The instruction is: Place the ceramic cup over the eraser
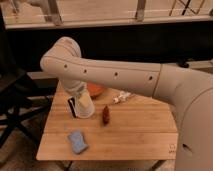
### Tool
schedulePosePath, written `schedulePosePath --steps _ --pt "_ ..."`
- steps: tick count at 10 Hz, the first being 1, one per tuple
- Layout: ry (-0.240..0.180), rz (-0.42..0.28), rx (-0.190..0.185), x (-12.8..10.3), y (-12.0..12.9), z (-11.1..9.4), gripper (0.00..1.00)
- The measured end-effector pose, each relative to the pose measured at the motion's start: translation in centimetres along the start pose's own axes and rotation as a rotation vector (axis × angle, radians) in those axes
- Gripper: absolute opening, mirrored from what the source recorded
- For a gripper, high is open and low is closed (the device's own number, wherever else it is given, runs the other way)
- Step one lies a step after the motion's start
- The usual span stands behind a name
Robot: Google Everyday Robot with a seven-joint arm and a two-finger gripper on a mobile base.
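My gripper [82, 99] hangs under the big cream arm, over the left part of the wooden table [135, 135]. It is shut on the ceramic cup [86, 107], a small cream tapered cup that is slightly tilted and well above the table. The eraser [73, 106], a black upright block with white stripes, stands on the table, lower than the raised cup and to its left in the picture, partly overlapped by it. The arm hides most of the gripper's fingers.
An orange-brown bowl [97, 90] sits behind the cup. A dark red oval object [106, 114] lies to the cup's right. A small white object [121, 97] lies farther right. A light-blue flat pad [77, 141] lies near the front left edge. A dark chair frame [12, 107] stands left of the table.
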Motion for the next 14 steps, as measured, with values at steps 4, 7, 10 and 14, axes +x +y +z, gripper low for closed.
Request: schedulePosePath --steps 4,7,10,14 --pt "0.003 0.0 -0.006 0.4 -1.8 0.4 0.0" --pt "0.003 -0.001 -0.011 0.3 -3.0 0.6 0.0" --pt "0.005 0.005 -0.017 0.5 -4.2 0.8 0.0" --pt "0.004 0.011 -0.024 0.5 -5.6 1.0 0.0"
